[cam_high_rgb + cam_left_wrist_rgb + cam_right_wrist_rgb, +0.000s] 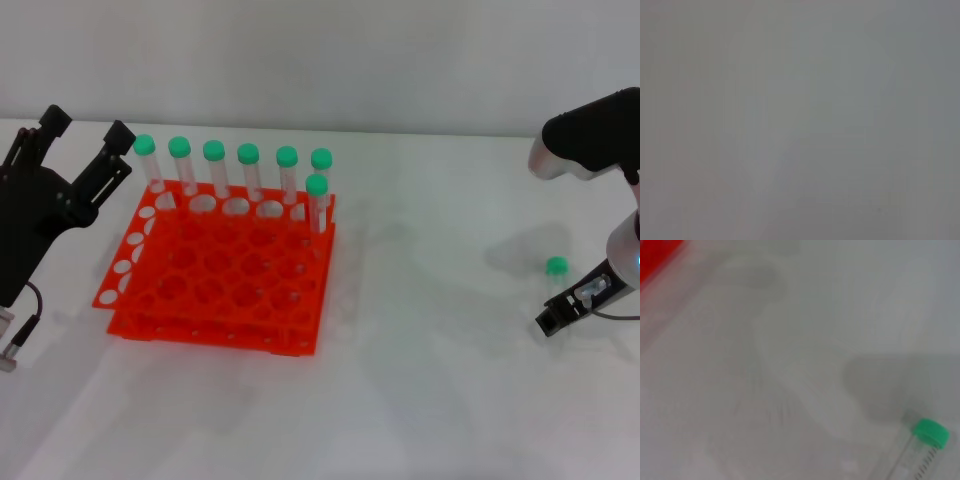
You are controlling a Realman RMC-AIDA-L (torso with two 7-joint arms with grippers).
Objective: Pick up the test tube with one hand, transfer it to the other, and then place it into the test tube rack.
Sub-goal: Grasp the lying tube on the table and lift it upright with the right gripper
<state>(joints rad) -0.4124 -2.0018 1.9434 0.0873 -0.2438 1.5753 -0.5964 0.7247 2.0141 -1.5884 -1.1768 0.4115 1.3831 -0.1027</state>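
The test tube [558, 270], clear with a green cap, is at the far right of the head view, its body running into my right gripper [578, 300], which is closing on it just above the white table. The white-shelled right arm [590, 140] bends over it. The right wrist view shows the tube's cap and upper body [925, 440]. The orange-red test tube rack [220, 275] stands left of centre. My left gripper [85, 135], black and long-fingered, hangs open and empty by the rack's far left corner.
Several identical green-capped tubes [248, 170] stand upright along the rack's back row and back right corner. A corner of the rack shows in the right wrist view [655, 257]. The left wrist view shows only a grey blur.
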